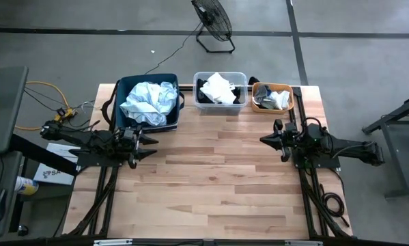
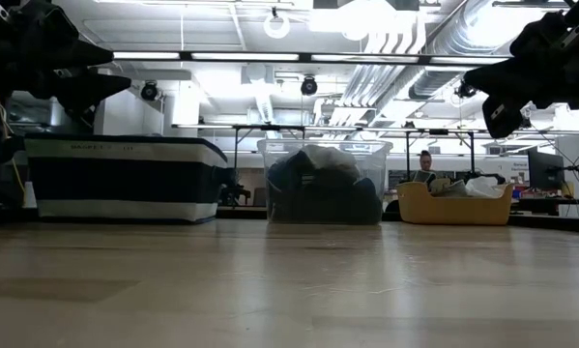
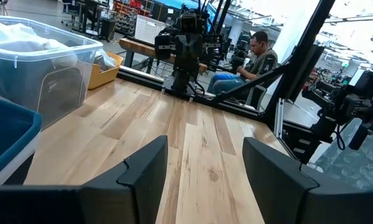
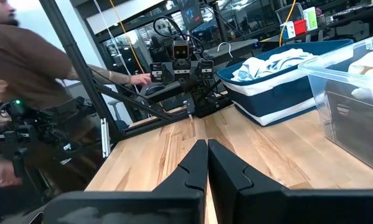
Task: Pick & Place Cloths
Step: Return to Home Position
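Observation:
The cloths lie in three containers along the table's far edge: pale blue ones (image 1: pixel 148 101) heaped in a navy fabric bin (image 1: pixel 123 87), white and black ones (image 1: pixel 218 89) in a clear tub (image 1: pixel 220 75), grey and white ones (image 1: pixel 273 100) in an orange tub (image 1: pixel 272 87). My left gripper (image 1: pixel 151 146) stands open above the table's left side, just near of the navy bin, holding nothing. My right gripper (image 1: pixel 264 139) is shut and empty above the table's right side, near of the orange tub. The two grippers point toward each other.
Bare wooden tabletop (image 1: pixel 211 178) stretches between and in front of the two arms. A floor fan (image 1: pixel 213 24) stands beyond the far edge. People show past the table: one seated (image 3: pixel 254 56), another standing close by the table's left edge (image 4: pixel 24 74).

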Controlling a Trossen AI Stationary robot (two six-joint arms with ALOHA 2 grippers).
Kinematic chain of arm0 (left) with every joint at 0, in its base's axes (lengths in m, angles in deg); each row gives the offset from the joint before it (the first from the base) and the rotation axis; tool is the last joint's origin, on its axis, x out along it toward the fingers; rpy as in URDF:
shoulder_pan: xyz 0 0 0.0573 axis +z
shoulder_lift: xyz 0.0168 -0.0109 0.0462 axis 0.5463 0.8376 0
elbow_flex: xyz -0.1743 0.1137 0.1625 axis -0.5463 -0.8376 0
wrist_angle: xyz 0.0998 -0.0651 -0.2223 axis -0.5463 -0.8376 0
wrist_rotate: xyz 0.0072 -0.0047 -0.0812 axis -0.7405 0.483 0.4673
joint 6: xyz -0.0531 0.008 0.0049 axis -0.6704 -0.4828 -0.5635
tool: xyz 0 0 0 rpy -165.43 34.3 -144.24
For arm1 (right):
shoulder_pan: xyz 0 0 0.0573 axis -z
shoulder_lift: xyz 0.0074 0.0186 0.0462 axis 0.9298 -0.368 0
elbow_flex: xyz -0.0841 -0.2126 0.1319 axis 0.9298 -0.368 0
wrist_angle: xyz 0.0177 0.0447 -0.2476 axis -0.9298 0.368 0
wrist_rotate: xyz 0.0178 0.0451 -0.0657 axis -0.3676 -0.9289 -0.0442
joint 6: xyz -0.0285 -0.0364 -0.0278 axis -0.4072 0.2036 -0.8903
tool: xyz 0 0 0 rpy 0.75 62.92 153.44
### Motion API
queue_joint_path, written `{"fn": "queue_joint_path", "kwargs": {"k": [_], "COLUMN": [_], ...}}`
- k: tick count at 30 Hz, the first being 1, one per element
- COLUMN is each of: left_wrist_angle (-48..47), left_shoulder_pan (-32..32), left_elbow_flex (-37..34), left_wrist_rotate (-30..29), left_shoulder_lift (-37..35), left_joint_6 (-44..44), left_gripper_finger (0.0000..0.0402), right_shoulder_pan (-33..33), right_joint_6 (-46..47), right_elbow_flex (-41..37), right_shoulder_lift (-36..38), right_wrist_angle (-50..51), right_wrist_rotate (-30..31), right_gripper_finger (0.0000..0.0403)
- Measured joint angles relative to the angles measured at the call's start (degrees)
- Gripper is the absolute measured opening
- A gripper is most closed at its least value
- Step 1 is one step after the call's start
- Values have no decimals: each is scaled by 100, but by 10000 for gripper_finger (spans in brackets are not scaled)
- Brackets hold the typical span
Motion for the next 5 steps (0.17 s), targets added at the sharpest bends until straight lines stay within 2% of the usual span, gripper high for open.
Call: {"fn": "queue_joint_path", "kwargs": {"k": [5], "left_wrist_angle": [0], "left_shoulder_pan": [0], "left_elbow_flex": [0], "left_wrist_rotate": [-2], "left_shoulder_lift": [0], "left_joint_6": [0], "left_gripper_finger": [204], "right_shoulder_pan": [0], "right_joint_6": [1], "right_elbow_flex": [0], "right_shoulder_lift": [0], "right_wrist_angle": [0], "right_wrist_rotate": [1], "right_gripper_finger": [4]}}
